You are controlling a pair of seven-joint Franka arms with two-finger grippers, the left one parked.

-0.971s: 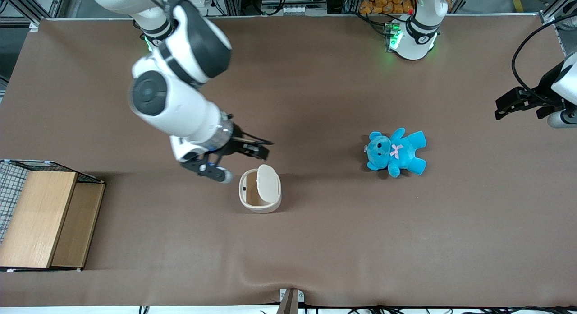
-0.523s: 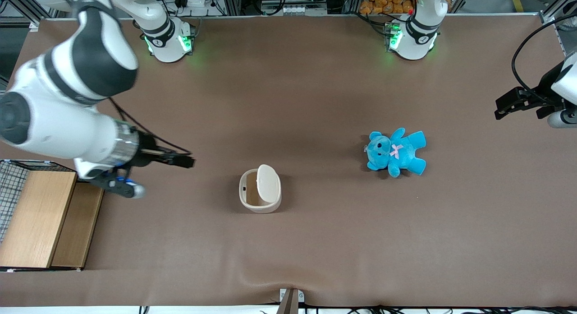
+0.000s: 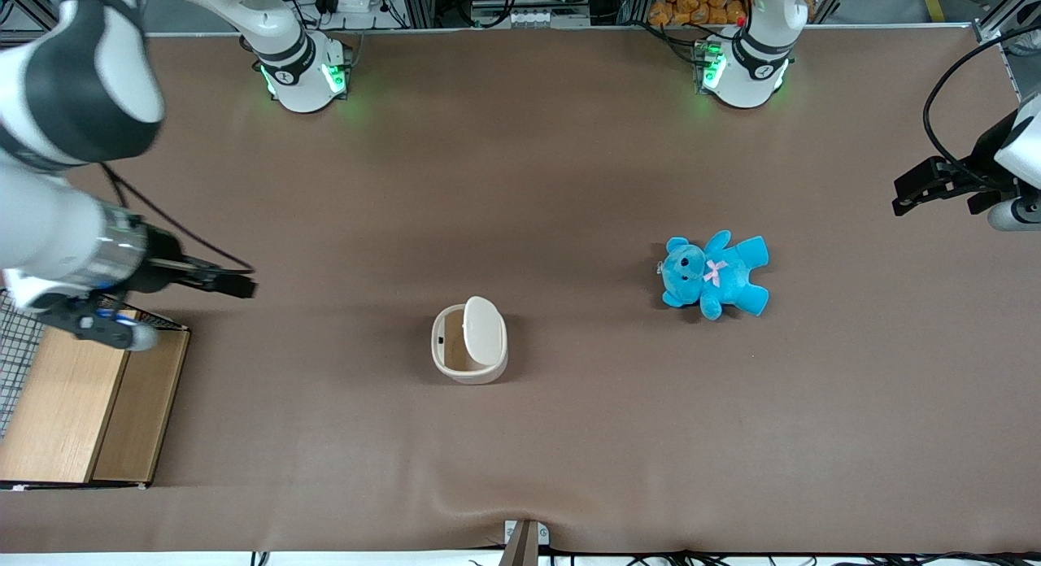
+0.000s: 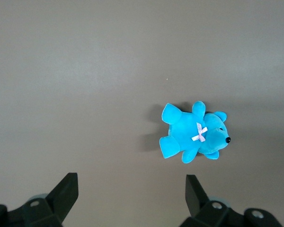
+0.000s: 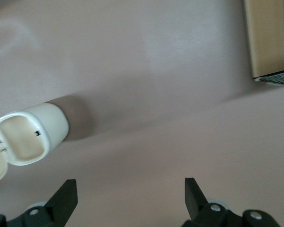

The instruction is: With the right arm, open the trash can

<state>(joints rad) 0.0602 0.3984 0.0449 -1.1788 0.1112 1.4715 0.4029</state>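
Observation:
The cream-white trash can (image 3: 469, 343) stands on the brown table, about mid-table and fairly near the front camera. Its flip lid (image 3: 483, 330) is tipped up and the tan inside shows. The right wrist view shows the trash can (image 5: 28, 135) from above with its mouth uncovered. The right arm's gripper (image 3: 240, 287) hangs well away from the can, toward the working arm's end of the table, close to the wooden box. Its fingers (image 5: 66, 195) are spread wide in the wrist view. The gripper (image 5: 130, 191) is open, with only bare table between them.
A wooden box with wire mesh (image 3: 81, 387) sits at the working arm's end of the table, its corner (image 5: 270, 40) showing in the right wrist view. A blue teddy bear (image 3: 714, 275) lies toward the parked arm's end, with its pink bow (image 4: 199, 133) up.
The right arm has swung away from just beside the trash can toward the wooden box at its own end of the table. The can and its raised lid have not moved.

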